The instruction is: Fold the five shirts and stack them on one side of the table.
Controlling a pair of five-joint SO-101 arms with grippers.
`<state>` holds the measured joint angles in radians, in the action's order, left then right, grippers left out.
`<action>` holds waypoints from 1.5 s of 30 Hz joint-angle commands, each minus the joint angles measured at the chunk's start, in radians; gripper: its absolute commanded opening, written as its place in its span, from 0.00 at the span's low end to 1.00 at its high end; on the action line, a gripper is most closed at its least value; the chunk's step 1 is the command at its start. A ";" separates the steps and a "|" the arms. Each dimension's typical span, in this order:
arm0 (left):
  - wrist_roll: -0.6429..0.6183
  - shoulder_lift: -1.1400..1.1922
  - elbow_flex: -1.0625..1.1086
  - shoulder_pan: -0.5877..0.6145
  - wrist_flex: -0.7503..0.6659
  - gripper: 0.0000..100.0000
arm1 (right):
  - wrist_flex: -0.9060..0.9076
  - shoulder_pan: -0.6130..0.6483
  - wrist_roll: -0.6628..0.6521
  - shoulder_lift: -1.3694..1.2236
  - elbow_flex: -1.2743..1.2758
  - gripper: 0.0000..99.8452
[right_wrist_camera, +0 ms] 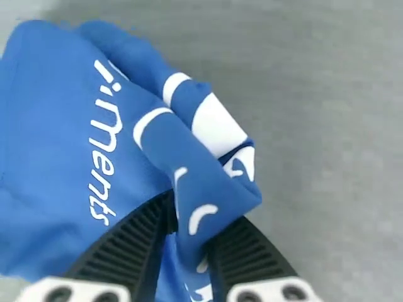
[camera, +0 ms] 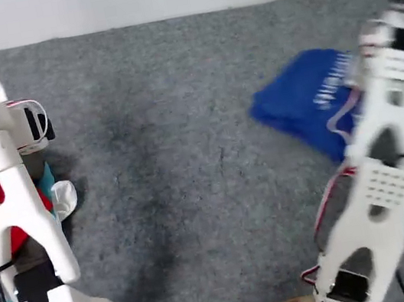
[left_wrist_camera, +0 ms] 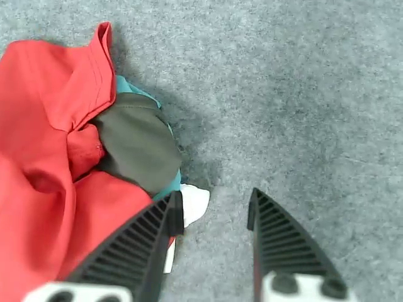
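A blue shirt (camera: 306, 99) with white print lies bunched on the grey table at the right. My right gripper (right_wrist_camera: 189, 220) is shut on a fold of the blue shirt (right_wrist_camera: 69, 138); in the high view the right arm (camera: 386, 136) hangs over its right side. At the left edge lies a pile of shirts (camera: 35, 198): a red shirt (left_wrist_camera: 44, 157), a dark olive one (left_wrist_camera: 138, 141), and teal and white cloth (left_wrist_camera: 192, 204) under them. My left gripper (left_wrist_camera: 214, 217) stands open well above the table beside this pile, holding nothing.
The grey carpet-like tabletop (camera: 182, 170) spreads open between the two arms. The left arm's white body (camera: 12, 221) covers much of the pile in the high view. A pale wall runs along the table's far edge.
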<state>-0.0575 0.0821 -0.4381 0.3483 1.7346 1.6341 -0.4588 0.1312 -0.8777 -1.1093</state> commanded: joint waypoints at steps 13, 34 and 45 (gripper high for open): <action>0.009 -0.043 -0.002 -0.009 0.020 0.17 | 0.160 -0.381 0.181 0.012 0.046 0.01; 0.009 -0.035 -0.001 -0.008 0.020 0.17 | 0.163 -0.352 0.057 0.131 0.149 0.26; 0.009 -0.037 -0.001 -0.008 0.020 0.17 | 0.035 0.010 -0.017 0.085 0.144 0.26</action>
<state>-0.0575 0.0821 -0.4350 0.3483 1.7346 1.7185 -0.4971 0.1327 -0.7841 -0.9559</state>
